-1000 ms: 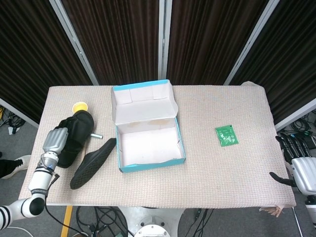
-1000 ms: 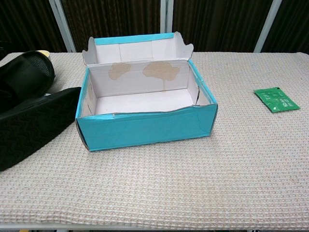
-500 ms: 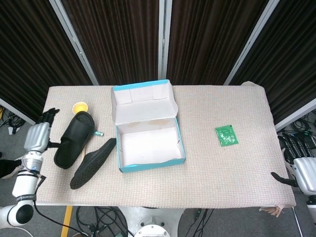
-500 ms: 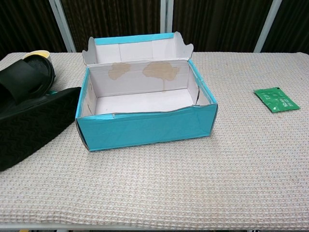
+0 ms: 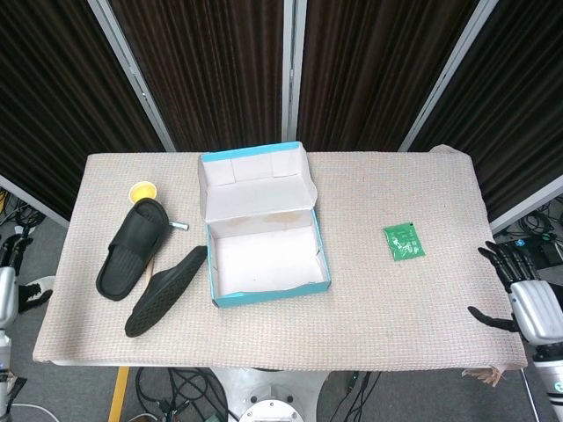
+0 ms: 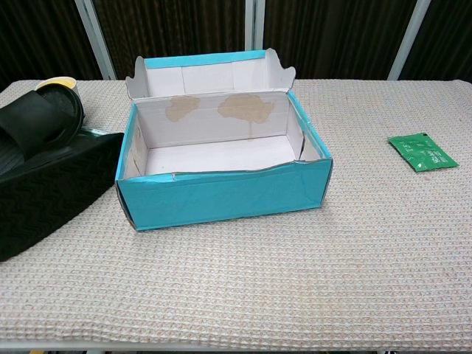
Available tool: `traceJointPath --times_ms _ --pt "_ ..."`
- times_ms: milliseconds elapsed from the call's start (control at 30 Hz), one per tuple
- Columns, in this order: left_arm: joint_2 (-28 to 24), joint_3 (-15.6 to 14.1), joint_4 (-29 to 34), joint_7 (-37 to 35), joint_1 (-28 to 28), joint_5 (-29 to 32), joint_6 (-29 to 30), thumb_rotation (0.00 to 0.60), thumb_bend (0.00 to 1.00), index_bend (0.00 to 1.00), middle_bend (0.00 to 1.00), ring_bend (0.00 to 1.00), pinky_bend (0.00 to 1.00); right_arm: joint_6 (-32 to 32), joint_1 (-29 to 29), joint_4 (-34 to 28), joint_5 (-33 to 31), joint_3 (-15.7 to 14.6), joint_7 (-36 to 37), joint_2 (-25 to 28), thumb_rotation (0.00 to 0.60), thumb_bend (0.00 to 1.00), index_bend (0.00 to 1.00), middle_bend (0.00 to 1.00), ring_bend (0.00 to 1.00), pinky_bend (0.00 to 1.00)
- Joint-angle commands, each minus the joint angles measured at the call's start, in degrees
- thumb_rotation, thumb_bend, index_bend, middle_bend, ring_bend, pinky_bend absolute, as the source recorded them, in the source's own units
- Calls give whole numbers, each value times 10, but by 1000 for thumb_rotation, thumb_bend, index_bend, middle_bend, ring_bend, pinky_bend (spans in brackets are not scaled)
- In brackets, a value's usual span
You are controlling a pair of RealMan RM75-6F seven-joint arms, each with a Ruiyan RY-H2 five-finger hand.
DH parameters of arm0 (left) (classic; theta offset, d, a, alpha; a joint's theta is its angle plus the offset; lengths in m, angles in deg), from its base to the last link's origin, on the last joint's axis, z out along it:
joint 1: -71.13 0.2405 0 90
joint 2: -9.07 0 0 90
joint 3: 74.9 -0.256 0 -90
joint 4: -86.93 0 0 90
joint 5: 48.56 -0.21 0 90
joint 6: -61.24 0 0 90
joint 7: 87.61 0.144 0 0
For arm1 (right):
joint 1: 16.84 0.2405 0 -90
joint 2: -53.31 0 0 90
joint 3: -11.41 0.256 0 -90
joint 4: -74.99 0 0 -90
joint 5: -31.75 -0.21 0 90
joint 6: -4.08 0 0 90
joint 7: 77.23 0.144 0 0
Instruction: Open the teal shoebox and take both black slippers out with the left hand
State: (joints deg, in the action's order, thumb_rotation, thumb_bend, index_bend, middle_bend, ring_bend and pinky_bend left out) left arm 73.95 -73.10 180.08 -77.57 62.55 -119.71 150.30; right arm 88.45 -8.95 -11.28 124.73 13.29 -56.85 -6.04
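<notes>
The teal shoebox [image 5: 266, 254] [image 6: 221, 193] stands open at the table's middle, its lid folded back and its white inside bare. Two black slippers lie left of it: one upright slipper [image 5: 132, 249] [image 6: 35, 125] near the yellow cup, the other slipper [image 5: 164, 290] [image 6: 44, 190] on its side against the box's left side. My left hand [image 5: 7, 283] is off the table's left edge, holding nothing, fingers apart. My right hand [image 5: 521, 299] hangs past the right edge, fingers spread and holding nothing. Neither hand shows in the chest view.
A yellow cup [image 5: 141, 191] [image 6: 55, 83] sits behind the slippers. A small metal and teal object [image 5: 177, 226] lies between the upright slipper and the box. A green packet [image 5: 404, 241] [image 6: 422, 151] rests on the right half of the beige table [image 5: 396, 316].
My left hand has let go of the upright slipper and drawn back leftward off the table. The slipper stays where it was set down. My right hand has barely moved.
</notes>
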Motion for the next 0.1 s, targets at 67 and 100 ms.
traceJointPath --times_ms 67,100 --pt "-16 -22 25 -2 31 -23 20 600 89 175 109 45 167 2 1 -4 7 -4 -11 -5 600 43 109 62 0 0" --pt "-19 -25 28 -3 37 -28 23 600 89 175 109 45 167 1 1 -8 8 -5 -16 -5 600 43 109 62 0 0"
